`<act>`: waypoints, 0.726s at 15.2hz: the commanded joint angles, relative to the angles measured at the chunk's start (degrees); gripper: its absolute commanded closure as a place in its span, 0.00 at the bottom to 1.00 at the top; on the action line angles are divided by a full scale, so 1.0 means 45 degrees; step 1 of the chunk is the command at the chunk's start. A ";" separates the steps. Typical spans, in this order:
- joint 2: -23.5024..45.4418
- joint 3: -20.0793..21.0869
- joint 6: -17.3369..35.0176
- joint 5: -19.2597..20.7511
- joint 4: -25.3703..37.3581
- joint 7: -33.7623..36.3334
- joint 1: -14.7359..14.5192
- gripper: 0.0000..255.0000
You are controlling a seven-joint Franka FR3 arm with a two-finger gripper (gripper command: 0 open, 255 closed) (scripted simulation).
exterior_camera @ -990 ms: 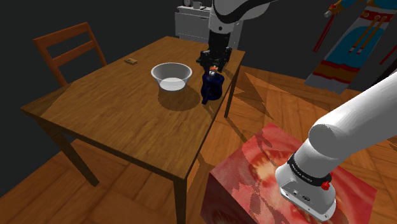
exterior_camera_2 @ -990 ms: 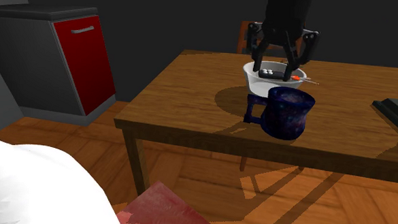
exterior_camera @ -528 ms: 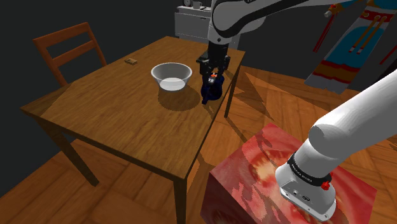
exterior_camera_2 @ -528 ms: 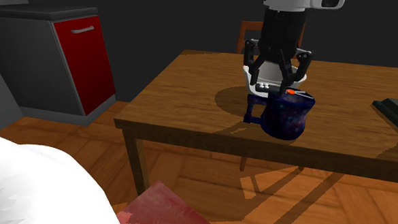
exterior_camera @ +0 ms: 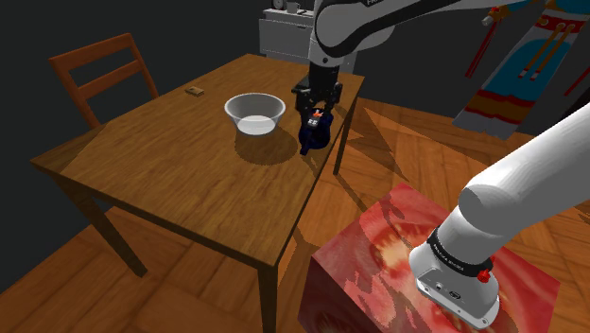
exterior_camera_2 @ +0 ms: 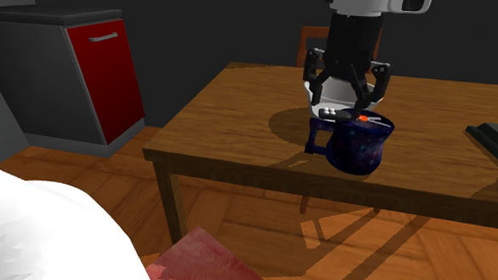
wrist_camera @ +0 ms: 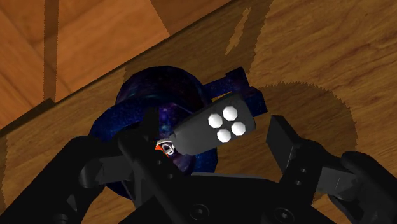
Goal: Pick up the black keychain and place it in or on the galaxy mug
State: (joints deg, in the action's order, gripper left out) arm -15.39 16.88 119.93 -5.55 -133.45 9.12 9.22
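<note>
Black keychain [wrist_camera: 213,125], a slim stiff fob with four white buttons, likely light and slick, best pinched across its long sides, lay over the mouth of the starry blue mug [exterior_camera_2: 358,151] at the shoulder view's right of the table [exterior_camera: 189,161], under the gripper [exterior_camera_2: 348,100], spread and clasping nothing.

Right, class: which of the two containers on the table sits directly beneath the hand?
The dark blue starry mug: the hand hovers right over its mouth. The white bowl stands off to one side.
</note>
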 commanded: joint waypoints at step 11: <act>-0.0512 -0.0149 -0.1679 -0.0035 0.1176 -0.0063 0.0014 0.00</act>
State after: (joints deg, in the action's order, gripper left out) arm -17.68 16.25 112.76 -5.72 -128.46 8.87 9.27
